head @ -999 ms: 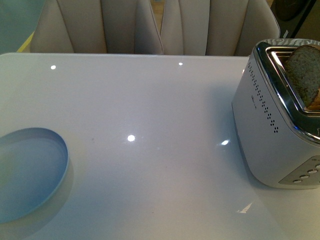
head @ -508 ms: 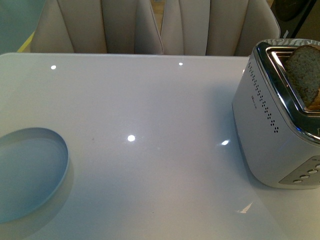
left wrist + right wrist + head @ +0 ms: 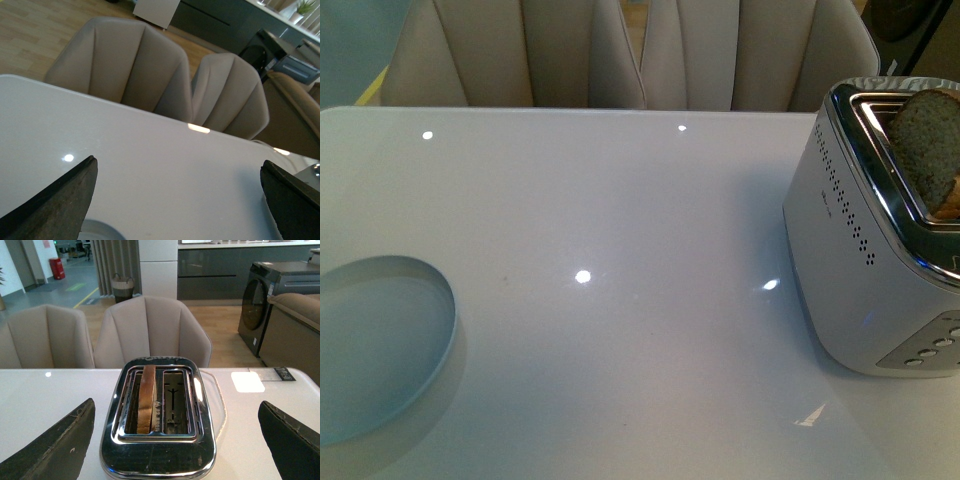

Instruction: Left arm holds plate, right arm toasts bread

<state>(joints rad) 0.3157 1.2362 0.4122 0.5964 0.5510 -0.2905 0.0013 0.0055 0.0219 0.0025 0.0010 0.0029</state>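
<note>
The pale blue plate (image 3: 375, 350) lies on the white table at the front left; a bit of its rim shows in the left wrist view (image 3: 100, 231). The bread slice (image 3: 928, 150) stands upright in a slot of the silver toaster (image 3: 865, 270) at the right, sticking up above it. In the right wrist view the bread (image 3: 146, 397) sits in one slot of the toaster (image 3: 157, 440), the other slot empty. My left gripper (image 3: 177, 200) is open and empty above the table near the plate. My right gripper (image 3: 175, 440) is open and empty, above and just short of the toaster.
Beige padded chairs (image 3: 630, 55) stand behind the table's far edge. The toaster has buttons (image 3: 935, 350) on its front face. The white table (image 3: 620, 250) stretches between plate and toaster.
Nothing has visibly moved; plate, toaster and bread stay where they were.
</note>
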